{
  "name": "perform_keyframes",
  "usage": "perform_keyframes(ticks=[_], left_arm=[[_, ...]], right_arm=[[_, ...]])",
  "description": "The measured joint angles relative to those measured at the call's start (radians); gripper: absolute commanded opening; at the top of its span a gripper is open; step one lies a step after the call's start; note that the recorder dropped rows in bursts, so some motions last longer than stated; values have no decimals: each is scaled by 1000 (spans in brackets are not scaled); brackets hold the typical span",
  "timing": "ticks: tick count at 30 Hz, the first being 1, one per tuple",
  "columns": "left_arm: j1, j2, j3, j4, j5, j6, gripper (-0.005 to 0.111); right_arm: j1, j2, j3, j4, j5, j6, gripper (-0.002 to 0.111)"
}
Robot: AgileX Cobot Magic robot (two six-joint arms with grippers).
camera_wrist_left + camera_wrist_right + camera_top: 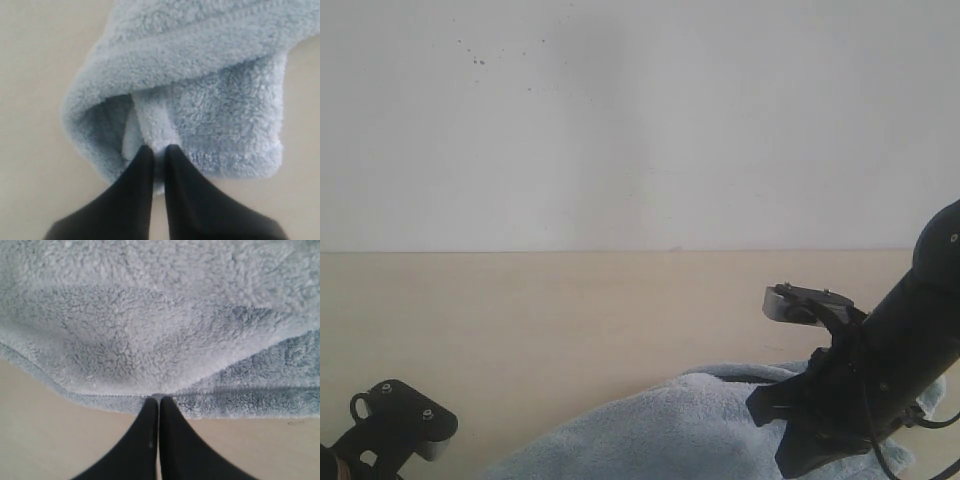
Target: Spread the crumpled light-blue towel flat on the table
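Closest to us in the exterior view is the right arm (895, 350), a dark bulk leaning over the right end of the towel (660, 435), its lower part in front of the cloth. Behind the towel spreads the table (520, 320), pale beige and plain, and behind that a white wall (620, 120) with a few dark specks. The towel lies at the near edge of what we see, a pale blue fluffy heap, humped rather than flat, with a fold rising toward the right arm. Off the towel's left end we see the left arm (395, 425), only its black wrist piece in view, low and near the cloth.

From the left wrist, we see the towel doubled over into a rolled loop, a stitched hem (210, 27) running along its outer layer and table showing on both sides of it. The left gripper (159, 150) has its black fingers almost together, and a narrow ridge of the towel's inner fold is nipped between the tips.

From the right wrist, we see two layers of towel, the top one ending in a hem that dips to a point. The right gripper (159, 399) is pressed tight together at that point, empty above the hem's edge.
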Motion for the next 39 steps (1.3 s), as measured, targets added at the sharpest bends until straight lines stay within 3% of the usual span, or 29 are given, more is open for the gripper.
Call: perform_keyframes(ticks=[8,18,20,22,27,30,32,33,36,39], left_arm=[[0,-14,-77,14,96,28,4],[0,-295,-102,53,93,37,4],[0,-426,-144,53,17,65,4],[0,-573,-253,74,-57,91,4],[0,-619,-364,248,101,167,4],[0,-595,-364,235,95,173,4],[0,-592,-364,228,81,173,4],[0,-590,-364,224,77,173,4],[0,-572,-364,213,46,173,4],[0,-546,-351,211,-2,173,4]], right_arm=[[0,0,0,0,0,-2,0],[0,0,0,7,-8,-8,0],[0,0,0,69,-1,-68,0],[0,0,0,245,74,-261,0],[0,0,0,563,349,-626,0],[1,0,0,612,404,-729,1],[7,0,0,566,406,-769,13],[11,0,0,558,406,-781,29],[58,0,0,547,408,-831,56],[131,1,0,546,352,-875,68]])
